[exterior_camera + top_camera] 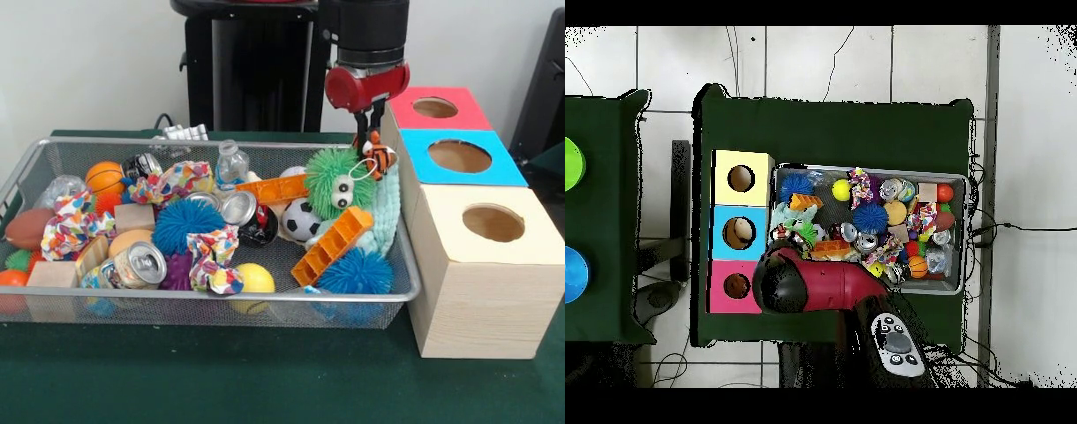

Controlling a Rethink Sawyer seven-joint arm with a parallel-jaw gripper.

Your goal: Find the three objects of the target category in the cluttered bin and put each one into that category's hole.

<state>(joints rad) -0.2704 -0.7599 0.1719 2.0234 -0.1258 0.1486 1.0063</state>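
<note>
My gripper (370, 141) hangs over the far right corner of the wire bin (221, 300), shut on a small orange, white and black striped plush fish (379, 162). The fish dangles just above a green fuzzy toy with eyes (339, 182), close to the side of the blue-topped box (459, 156). A red-topped box (435, 108) stands behind that box and a plain wooden one (493, 223) in front, each with a round hole. In the overhead view the red arm head (782, 280) hides the gripper and sits beside the pink box (736, 286) and blue box (738, 233).
The bin is crowded: soccer ball (301, 219), orange ladder pieces (331, 246), blue spiky balls (357, 272), cans (141, 263), a water bottle (231, 163), a basketball (105, 177), a football (28, 228), wooden blocks, a yellow ball (254, 278) and patterned cloth knots.
</note>
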